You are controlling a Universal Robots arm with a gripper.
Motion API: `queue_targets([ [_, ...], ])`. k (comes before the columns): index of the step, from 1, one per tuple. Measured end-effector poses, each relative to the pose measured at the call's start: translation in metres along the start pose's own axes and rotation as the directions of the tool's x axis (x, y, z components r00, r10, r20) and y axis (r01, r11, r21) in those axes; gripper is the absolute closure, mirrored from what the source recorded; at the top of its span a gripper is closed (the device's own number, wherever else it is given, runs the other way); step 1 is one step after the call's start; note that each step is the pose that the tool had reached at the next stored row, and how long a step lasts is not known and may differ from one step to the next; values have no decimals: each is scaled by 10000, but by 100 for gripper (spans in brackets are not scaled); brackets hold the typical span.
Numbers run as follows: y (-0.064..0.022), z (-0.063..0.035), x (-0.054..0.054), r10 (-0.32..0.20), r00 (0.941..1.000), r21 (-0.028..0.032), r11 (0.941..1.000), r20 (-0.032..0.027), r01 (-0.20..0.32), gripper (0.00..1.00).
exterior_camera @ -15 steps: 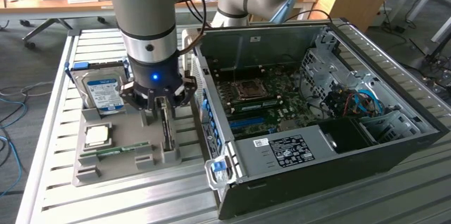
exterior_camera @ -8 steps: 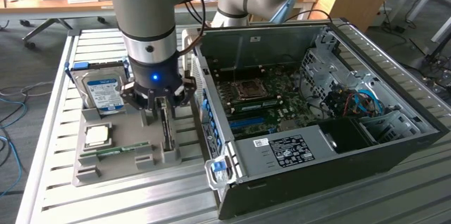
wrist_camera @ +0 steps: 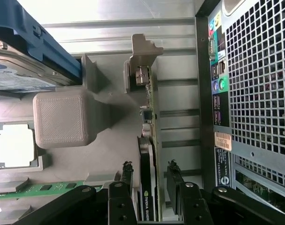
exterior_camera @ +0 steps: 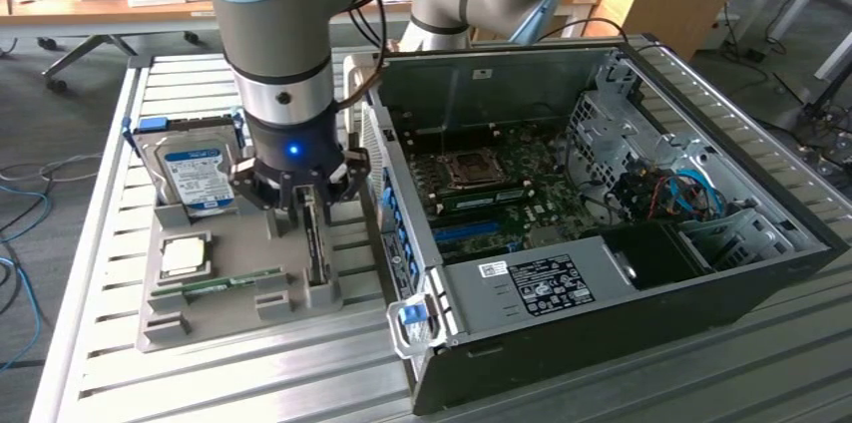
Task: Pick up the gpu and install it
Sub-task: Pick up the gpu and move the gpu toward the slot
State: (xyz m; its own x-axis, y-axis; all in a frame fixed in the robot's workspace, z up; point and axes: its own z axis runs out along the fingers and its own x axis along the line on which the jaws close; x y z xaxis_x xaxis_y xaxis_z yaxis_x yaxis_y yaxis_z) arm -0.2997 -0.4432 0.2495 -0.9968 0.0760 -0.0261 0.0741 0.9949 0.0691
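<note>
The gpu stands on its edge in a slot of the grey holder, at the side nearest the open computer case. My gripper points straight down over the card. In the wrist view the gpu runs away from me as a thin green and black edge with its silver bracket at the far end. My gripper is open. One black finger sits on each side of the card, with a small gap on both sides. The card rests in its slot.
The holder also carries a hard drive with a blue-white label, a CPU and a RAM stick. The case lies on its side with the motherboard exposed. Its rear panel is close beside the gripper.
</note>
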Motion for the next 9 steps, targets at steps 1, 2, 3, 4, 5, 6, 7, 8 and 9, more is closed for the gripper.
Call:
queue_targets([
  [1, 3, 16, 0, 0, 10000, -1, 10000, 1, 0, 57],
  [2, 5, 30, 1, -1, 10000, -1, 10000, 1, 1, 57],
  [3, 7, 43, 1, -1, 10000, -2, 10000, 2, 1, 57],
  [4, 9, 52, 1, -1, 10000, -1, 10000, 1, 1, 57],
  [5, 10, 55, 2, -2, 10000, 0, 10000, 0, 2, 57],
  [6, 10, 55, 2, -1, 10000, 0, 10000, -1, 1, 57],
  [7, 10, 55, 2, -1, 10000, 1, 10000, -1, 1, 57],
  [8, 10, 55, 2, -1, 10000, 0, 10000, 0, 1, 57],
  [9, 10, 60, 2, 0, 10000, -2, 10000, 2, 0, 57],
])
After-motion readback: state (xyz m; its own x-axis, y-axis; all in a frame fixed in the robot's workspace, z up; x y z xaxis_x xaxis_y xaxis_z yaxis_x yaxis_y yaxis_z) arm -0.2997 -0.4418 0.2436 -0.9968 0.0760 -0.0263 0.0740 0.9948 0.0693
